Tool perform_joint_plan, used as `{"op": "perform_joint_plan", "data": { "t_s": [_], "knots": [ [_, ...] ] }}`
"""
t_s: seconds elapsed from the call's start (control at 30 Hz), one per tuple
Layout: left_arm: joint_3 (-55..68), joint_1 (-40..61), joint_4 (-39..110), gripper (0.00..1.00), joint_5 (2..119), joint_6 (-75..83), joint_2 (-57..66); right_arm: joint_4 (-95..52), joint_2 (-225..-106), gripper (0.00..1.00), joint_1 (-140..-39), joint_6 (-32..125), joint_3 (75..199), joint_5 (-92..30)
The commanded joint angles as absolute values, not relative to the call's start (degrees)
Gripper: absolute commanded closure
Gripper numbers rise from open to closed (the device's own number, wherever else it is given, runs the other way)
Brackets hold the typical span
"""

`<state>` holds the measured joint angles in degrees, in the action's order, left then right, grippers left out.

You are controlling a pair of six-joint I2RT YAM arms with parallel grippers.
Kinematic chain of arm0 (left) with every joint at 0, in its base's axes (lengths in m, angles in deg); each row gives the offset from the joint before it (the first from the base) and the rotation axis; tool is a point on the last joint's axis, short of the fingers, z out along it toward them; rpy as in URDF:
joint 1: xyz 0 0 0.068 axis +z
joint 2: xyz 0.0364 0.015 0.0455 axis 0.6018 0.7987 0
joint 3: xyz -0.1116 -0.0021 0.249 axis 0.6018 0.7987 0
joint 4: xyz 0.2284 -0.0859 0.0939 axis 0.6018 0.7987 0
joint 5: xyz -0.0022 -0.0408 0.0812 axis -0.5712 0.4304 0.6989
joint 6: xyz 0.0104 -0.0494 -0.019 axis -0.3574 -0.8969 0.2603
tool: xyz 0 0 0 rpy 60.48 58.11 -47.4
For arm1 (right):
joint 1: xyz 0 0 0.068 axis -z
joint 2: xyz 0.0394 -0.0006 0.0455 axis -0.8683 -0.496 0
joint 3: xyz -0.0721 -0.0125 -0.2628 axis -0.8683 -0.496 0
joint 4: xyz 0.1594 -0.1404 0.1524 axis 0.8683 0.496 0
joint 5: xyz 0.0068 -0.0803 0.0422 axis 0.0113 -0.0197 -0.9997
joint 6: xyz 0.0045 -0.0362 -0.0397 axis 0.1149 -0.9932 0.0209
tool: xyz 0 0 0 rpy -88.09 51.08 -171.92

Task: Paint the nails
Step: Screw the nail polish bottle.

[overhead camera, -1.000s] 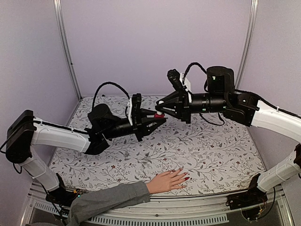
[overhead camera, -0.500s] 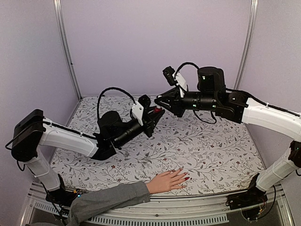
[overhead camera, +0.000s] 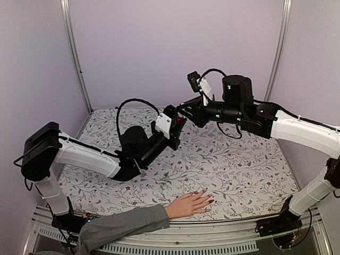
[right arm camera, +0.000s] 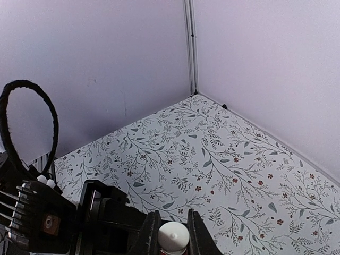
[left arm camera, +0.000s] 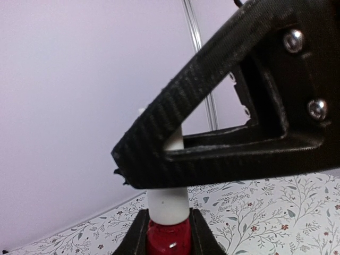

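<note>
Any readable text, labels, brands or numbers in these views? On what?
None can be read in any view.
red bottle and its white cap: no label shows.
left arm and right arm: no lettering legible.
floral table cover: leaf and flower print only.
</note>
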<state>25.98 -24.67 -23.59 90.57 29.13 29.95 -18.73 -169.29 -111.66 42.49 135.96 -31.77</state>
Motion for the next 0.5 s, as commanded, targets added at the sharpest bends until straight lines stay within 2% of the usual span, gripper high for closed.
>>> {"op": "perform_joint_plan", "data": {
  "t_s": [0.0, 0.2, 0.47],
  "knots": [
    [25.50, -25.70, -26.14, 1.00, 86.85, 31.63, 28.65, -16.42, -169.70, 0.87, -114.98, 44.09, 134.04, -39.05],
    [28.23, -25.49, -26.43, 1.00, 83.81, 29.89, 26.84, -17.00, -167.97, 0.81, -114.61, 43.48, 132.69, -38.29],
    [31.75, -24.36, -26.52, 1.00, 77.13, 26.15, 23.72, -18.39, -164.94, 0.50, -114.21, 42.06, 130.10, -40.57]
  ]
}}
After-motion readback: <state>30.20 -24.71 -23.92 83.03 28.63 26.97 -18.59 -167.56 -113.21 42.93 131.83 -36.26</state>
